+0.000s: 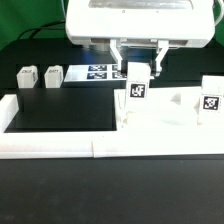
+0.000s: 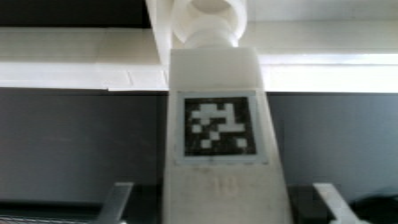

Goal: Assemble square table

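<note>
The square table's white plate lies at the exterior view's right. One tagged leg stands upright at its right edge. Another tagged leg is upright at the plate's left side, and my gripper reaches down from above, shut on its upper part. In the wrist view this leg fills the middle, its tag facing the camera, with the gripper around it and one finger on either side. Its round far end points at the plate. Two loose legs sit at the back left.
The marker board lies flat at the back, behind the held leg. White border rails run along the front and left of the black work surface.
</note>
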### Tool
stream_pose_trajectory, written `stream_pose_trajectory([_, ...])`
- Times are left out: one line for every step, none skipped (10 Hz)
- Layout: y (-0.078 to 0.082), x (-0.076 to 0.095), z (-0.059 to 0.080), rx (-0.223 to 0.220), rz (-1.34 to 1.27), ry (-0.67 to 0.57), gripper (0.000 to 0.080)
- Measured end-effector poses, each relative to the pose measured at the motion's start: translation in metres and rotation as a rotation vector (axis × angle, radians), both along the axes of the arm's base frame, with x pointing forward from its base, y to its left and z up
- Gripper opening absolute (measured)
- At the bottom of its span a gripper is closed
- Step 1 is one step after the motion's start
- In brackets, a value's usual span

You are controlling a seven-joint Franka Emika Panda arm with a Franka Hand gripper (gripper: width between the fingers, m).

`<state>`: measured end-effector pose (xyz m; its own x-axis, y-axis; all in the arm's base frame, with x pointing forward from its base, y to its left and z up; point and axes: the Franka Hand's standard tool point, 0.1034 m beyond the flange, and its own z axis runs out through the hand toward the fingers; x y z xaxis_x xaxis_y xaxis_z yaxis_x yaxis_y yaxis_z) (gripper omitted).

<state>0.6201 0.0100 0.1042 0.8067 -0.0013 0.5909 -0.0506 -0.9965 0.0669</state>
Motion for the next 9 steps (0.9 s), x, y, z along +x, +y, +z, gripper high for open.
stream_pose_trajectory([0.0,-0.002,-0.001,-0.003,0.004,0.004,0.0294])
stream_pose_trajectory([0.0,-0.005,-0.003,-0.006,0.007,0.01,0.0294])
stream_pose_trajectory([0.0,-0.007,-0.005,-0.007,0.008,0.015,0.0294])
stream_pose_trajectory([0.0,-0.008,-0.008,-0.008,0.009,0.019,0.0294])
stream_pose_trajectory([0.001,-0.009,-0.01,-0.008,0.01,0.023,0.0294])
stream_pose_trajectory([0.002,-0.01,-0.013,-0.009,0.012,0.028,0.0294])
stream_pose_trajectory([0.002,-0.01,-0.014,-0.01,0.012,0.029,0.0294])
stream_pose_trajectory([0.002,-0.01,-0.014,-0.011,0.015,0.03,0.0294])
stream_pose_trajectory([0.002,-0.01,-0.015,-0.012,0.016,0.031,0.0431])
